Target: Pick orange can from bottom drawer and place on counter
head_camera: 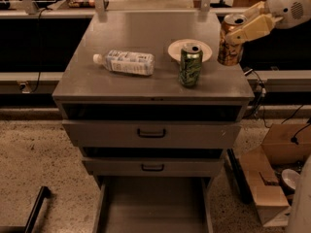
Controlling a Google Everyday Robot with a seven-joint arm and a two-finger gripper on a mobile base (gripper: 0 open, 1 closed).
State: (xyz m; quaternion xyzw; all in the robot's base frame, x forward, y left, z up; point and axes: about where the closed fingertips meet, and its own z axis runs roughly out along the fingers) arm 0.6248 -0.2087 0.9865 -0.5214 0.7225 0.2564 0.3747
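The orange can [229, 41] is held upright by my gripper [243, 30] above the right edge of the counter [146, 89], to the right of the green can [190, 64]. The gripper reaches in from the upper right and is shut on the can's upper part. The bottom drawer [153, 208] is pulled open at the foot of the cabinet, and its grey floor shows nothing in it.
A plastic water bottle [126, 62] lies on its side on the counter's left half. A white plate [177, 50] sits behind the green can. Cardboard boxes [274, 178] and cables stand on the floor to the right. A black bar [34, 210] lies at lower left.
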